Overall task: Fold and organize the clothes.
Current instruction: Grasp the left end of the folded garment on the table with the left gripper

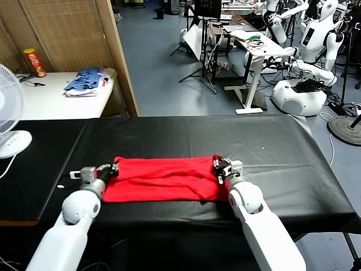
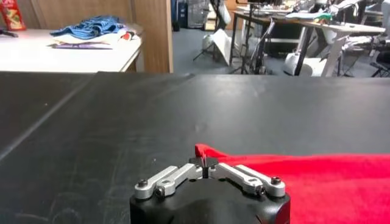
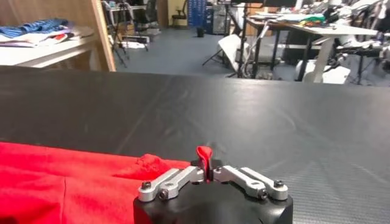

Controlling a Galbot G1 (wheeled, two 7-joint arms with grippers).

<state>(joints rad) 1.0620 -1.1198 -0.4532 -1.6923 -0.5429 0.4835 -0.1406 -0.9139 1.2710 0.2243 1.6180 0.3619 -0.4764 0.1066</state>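
From the head camera I am watching the shirt (image 1: 163,179) lying as a flat red band across the near half of the black table (image 1: 271,141), folded lengthwise. The left gripper (image 1: 113,168) is sitting at the shirt's left end and the right gripper (image 1: 220,167) at its right end, both low on the cloth. In the left wrist camera I am seeing the left gripper (image 2: 204,162) with its jaws drawn in narrow on a small peak of the shirt (image 2: 317,182), a corner standing up pinched between them. In the right wrist camera the right gripper (image 3: 206,159) is doing likewise, nearly shut on an upright tuft of the shirt (image 3: 67,182). To do this fold well, I judge both hands should be opening evenly and letting go of the cloth together so the layers stay aligned. No container is in view; on the side table beyond the black table's far left corner, the blue pile (image 1: 87,81) is lying loose beside a can (image 1: 35,62).
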